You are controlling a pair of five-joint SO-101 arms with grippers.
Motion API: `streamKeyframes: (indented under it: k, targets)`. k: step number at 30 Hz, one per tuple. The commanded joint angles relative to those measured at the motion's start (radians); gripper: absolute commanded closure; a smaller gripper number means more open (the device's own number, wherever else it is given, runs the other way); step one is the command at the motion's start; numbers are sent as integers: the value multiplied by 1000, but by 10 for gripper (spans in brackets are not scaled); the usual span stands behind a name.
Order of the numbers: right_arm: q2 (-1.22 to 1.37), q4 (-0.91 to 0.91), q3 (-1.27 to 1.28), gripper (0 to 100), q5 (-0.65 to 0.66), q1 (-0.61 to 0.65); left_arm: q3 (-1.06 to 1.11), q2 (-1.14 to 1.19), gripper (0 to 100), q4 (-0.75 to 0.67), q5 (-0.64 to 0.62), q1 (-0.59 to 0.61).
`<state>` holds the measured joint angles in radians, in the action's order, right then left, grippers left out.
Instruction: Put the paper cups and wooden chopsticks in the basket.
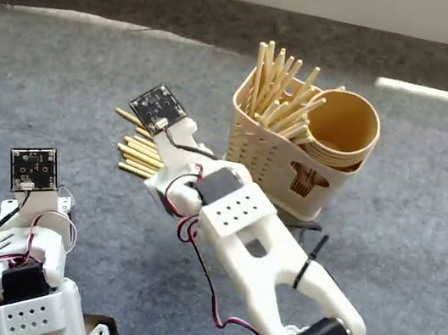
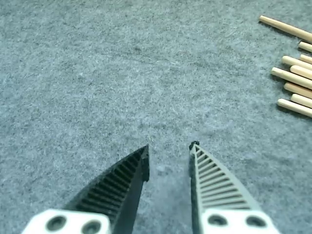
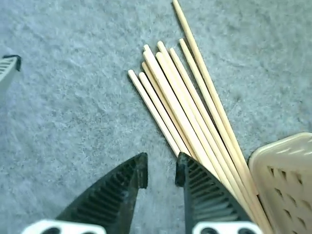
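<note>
Several loose wooden chopsticks [image 3: 180, 102] lie side by side on the grey carpet, just left of the cream basket [image 1: 271, 154] in the high view [image 1: 140, 153]. The basket holds stacked paper cups [image 1: 343, 132] and upright chopsticks [image 1: 279, 82]. My right gripper [image 3: 161, 168] hovers open over the near ends of the loose chopsticks, one finger [image 3: 195, 185] beside the bundle, nothing between the jaws. My left gripper [image 2: 169, 148] is open above bare carpet, with the chopstick tips [image 2: 295, 83] well off to its side.
The basket's corner [image 3: 287, 175] stands close beside the right gripper. The left gripper's fingertip [image 3: 7, 68] shows at the edge of the right wrist view. The right arm [image 1: 248, 232] stretches across the carpet middle; the left arm [image 1: 24, 254] stays at the front left.
</note>
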<state>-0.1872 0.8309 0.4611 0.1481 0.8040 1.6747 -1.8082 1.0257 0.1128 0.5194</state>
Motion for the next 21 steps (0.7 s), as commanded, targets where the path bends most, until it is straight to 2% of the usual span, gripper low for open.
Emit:
streamKeyframes:
  k: [1, 18, 21]
  targets:
    - [99, -27, -124, 890, 18, 4, 21, -4, 860, -20, 9, 10]
    - [460, -27, -311, 890, 20, -68, 21, -4, 860, -20, 9, 10]
    - [479, -27, -309, 935, 20, -67, 21, -4, 860, -20, 9, 10]
